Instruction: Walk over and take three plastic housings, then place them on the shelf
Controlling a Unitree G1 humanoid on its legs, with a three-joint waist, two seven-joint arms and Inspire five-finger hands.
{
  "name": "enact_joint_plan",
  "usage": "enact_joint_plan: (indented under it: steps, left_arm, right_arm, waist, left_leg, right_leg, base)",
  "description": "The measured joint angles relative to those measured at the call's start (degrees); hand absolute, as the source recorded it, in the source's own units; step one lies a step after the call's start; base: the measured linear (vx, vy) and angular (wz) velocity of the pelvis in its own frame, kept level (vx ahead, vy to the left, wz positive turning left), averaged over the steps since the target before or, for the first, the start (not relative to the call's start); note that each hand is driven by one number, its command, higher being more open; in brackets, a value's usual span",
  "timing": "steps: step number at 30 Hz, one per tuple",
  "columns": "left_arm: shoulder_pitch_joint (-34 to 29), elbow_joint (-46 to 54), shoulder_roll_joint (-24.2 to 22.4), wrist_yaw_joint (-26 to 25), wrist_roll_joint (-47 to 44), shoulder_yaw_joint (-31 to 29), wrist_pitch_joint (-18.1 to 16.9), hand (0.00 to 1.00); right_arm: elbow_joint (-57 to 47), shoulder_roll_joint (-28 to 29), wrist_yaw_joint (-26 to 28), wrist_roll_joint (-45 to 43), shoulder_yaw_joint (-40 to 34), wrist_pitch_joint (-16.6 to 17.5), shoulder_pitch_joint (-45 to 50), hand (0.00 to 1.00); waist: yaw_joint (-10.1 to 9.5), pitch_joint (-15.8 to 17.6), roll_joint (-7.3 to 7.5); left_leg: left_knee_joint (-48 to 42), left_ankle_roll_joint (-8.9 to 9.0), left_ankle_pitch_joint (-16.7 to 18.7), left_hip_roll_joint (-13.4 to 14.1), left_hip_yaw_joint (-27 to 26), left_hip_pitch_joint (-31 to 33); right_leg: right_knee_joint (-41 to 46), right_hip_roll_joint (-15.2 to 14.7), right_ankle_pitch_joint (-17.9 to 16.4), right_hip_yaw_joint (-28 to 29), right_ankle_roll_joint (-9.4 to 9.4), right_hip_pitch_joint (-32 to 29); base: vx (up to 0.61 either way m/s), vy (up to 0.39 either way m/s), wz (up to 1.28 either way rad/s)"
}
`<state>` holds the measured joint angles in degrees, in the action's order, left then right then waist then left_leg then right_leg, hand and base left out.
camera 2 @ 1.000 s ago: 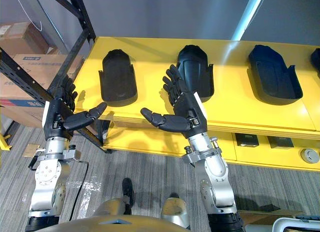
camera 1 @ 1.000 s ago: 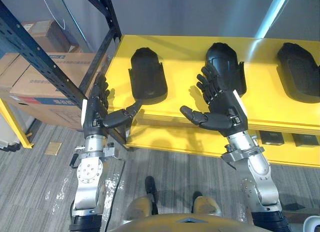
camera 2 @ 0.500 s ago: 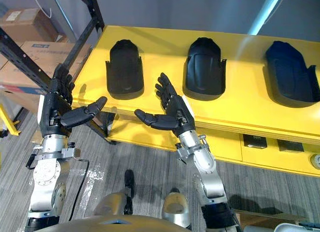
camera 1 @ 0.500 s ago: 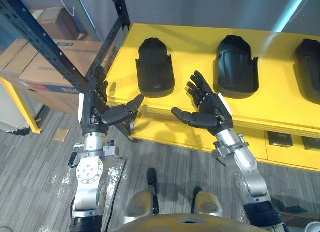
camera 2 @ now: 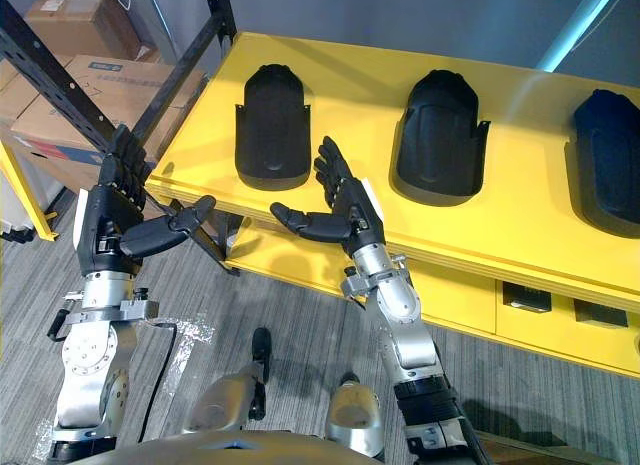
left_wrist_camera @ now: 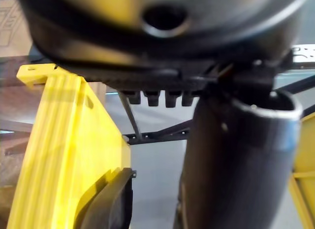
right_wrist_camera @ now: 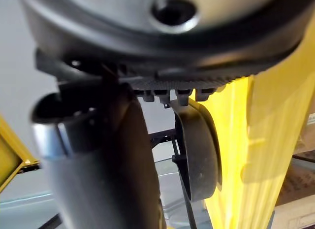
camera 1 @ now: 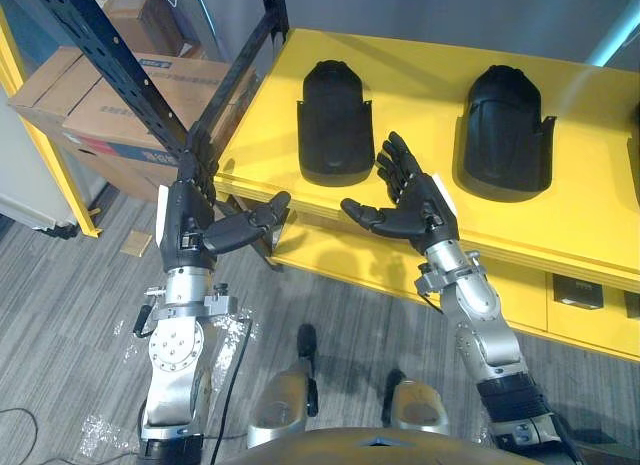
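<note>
Three black plastic housings lie in a row on the yellow shelf table (camera 1: 420,200): the left one (camera 1: 336,122), the middle one (camera 1: 507,132) and a third (camera 2: 612,161) at the right edge. My right hand (camera 1: 415,197) is open, held over the table's front edge just right of the left housing, thumb pointing left. Off the table's left corner, my left hand (camera 1: 190,217) is open too, thumb stretched towards the table edge. Both hands are empty. The left housing (right_wrist_camera: 199,152) shows edge-on in the right wrist view.
A dark blue rack upright (camera 1: 120,70) slants past the table's left corner. Cardboard boxes (camera 1: 120,105) sit behind it on the left. A lower yellow tier (camera 2: 560,305) under the table holds small dark boxes. Grey floor (camera 1: 70,325) lies below.
The camera has shifted, so the table and housings sit further right in view. My right hand has moved left, from near the middle housing to beside the left housing.
</note>
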<state>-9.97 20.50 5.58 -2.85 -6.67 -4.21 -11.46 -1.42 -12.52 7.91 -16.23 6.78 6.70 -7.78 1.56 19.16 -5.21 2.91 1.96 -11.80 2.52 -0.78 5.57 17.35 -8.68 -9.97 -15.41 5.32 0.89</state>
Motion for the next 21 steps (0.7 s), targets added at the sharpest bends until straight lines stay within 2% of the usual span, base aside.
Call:
enact_joint_plan:
  steps: [6,16,21]
  left_arm:
    - [-0.06,-0.02,-0.01,0.70,-0.01,0.02,0.00,1.00]
    - [-0.21,-0.05,-0.02,0.87,-0.55,0.03,0.01,1.00]
    - [-0.21,-0.19,-0.02,0.90,-0.68,0.06,0.07,1.00]
  right_arm:
    - [1.61,0.00,0.75,0.19,-0.06,0.22,-2.19,1.00]
    - [1.74,-0.03,7.86,0.02,2.88,0.28,-2.48,1.00]
    - [1.74,-0.01,7.69,0.21,4.97,0.27,-3.47,1.00]
  waist:
    - [-0.01,0.24,-0.05]
    - [-0.25,0.29,-0.08]
    - [-0.71,0.29,-0.08]
  left_leg:
    - [-0.78,-0.06,0.04,0.07,0.00,1.01]
    - [-0.76,-0.06,0.04,0.05,0.01,1.00]
    - [-0.78,-0.06,0.03,0.05,0.24,1.01]
  right_leg:
    - [0.73,0.05,-0.09,-0.02,-0.09,-0.95]
    - [0.79,0.01,-0.09,-0.13,-0.10,-0.89]
    - [0.77,0.00,-0.08,-0.37,-0.09,-0.72]
  base:
    - [0.00,0.000,0.00]
    - [0.00,0.000,0.00]
    - [0.00,0.000,0.00]
